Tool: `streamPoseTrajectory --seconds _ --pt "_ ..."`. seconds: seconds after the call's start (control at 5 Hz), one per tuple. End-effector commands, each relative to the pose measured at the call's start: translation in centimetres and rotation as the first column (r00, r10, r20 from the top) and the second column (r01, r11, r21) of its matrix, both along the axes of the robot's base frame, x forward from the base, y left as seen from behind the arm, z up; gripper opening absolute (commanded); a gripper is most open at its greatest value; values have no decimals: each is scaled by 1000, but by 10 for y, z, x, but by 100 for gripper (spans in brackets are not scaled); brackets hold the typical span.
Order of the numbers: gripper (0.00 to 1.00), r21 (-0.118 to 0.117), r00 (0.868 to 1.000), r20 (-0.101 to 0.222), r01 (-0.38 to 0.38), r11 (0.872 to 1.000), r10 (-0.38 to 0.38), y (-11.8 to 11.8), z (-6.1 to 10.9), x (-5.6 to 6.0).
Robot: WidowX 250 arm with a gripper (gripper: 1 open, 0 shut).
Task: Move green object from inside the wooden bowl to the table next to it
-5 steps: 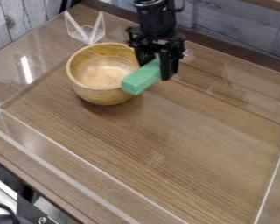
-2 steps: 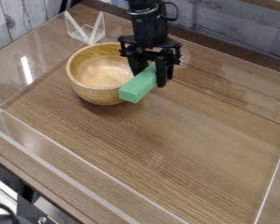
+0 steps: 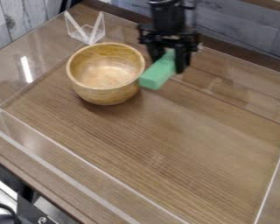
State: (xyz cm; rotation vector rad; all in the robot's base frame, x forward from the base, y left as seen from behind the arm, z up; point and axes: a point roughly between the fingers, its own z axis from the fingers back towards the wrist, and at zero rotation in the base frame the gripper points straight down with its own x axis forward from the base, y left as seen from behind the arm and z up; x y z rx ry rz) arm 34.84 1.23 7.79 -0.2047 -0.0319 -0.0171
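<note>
The green object [image 3: 157, 75], a small bright green bar, hangs tilted just right of the wooden bowl [image 3: 105, 72], outside its rim and low over the table [image 3: 166, 140]. My black gripper [image 3: 171, 60] points down from above and is shut on the green object's upper end. The bowl's pale inside holds nothing that I can see. Whether the block's lower end touches the tabletop I cannot tell.
Low clear plastic walls [image 3: 276, 166] border the tabletop on all sides. A clear folded plastic piece [image 3: 81, 28] stands behind the bowl at the back left. Brown wood-grain surface stretches in front of and right of the bowl.
The gripper has carried the green object from over the bowl's right rim out to the right, beside the bowl. The bowl has stayed in place.
</note>
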Motion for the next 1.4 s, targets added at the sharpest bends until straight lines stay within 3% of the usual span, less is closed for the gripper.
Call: streamPoseTrajectory --seconds 0.0,0.4,1.0,1.2 --pt "0 11 997 77 -6 1000 6 -12 17 29" --pt "0 18 997 70 -13 1000 12 -22 -12 26" --pt "0 24 980 84 177 984 -179 -49 -25 24" --pt "0 28 992 92 86 996 -88 -48 -27 26"
